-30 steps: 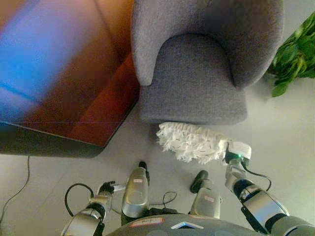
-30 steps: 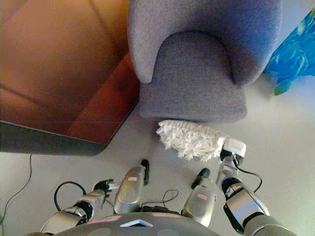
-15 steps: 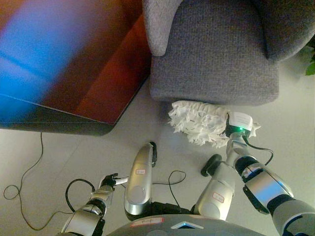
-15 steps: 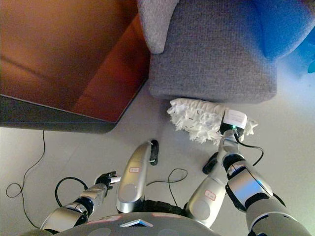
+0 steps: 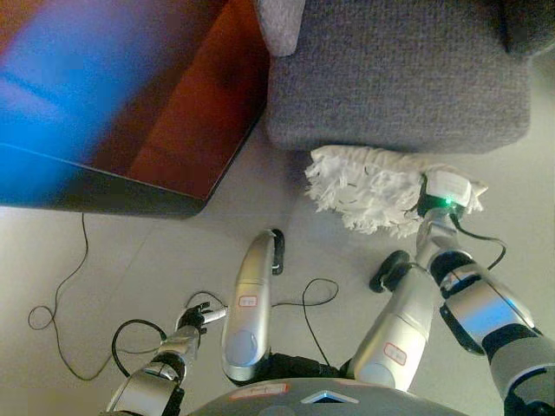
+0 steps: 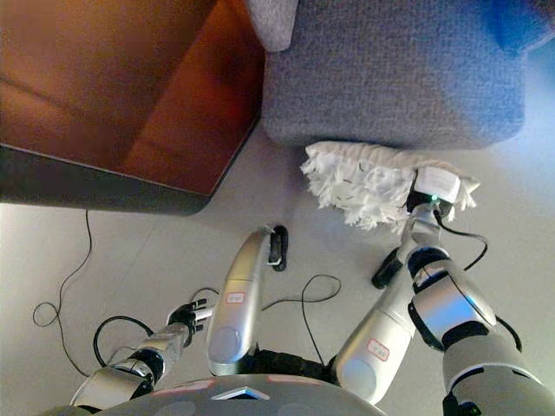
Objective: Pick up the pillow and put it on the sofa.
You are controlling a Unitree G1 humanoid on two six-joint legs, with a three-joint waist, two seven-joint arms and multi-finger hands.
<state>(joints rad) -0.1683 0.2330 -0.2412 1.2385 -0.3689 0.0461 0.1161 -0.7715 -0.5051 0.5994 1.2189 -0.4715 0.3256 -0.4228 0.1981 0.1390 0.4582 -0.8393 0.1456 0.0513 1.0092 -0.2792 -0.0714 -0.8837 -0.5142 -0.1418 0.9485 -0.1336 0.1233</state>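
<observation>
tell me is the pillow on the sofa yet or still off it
Off it: the shaggy white pillow lies against the grey sofa front, below its seat.

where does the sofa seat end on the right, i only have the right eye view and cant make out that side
observer: In the left eye view the sofa seat ends at a front right corner, which lies further right than the right end of the pillow, with bare floor beyond it.
operator: ok and is there an arm on that side
observer: Yes. The left eye view shows a darker grey armrest in its top right corner, standing over the back of the seat.
</observation>
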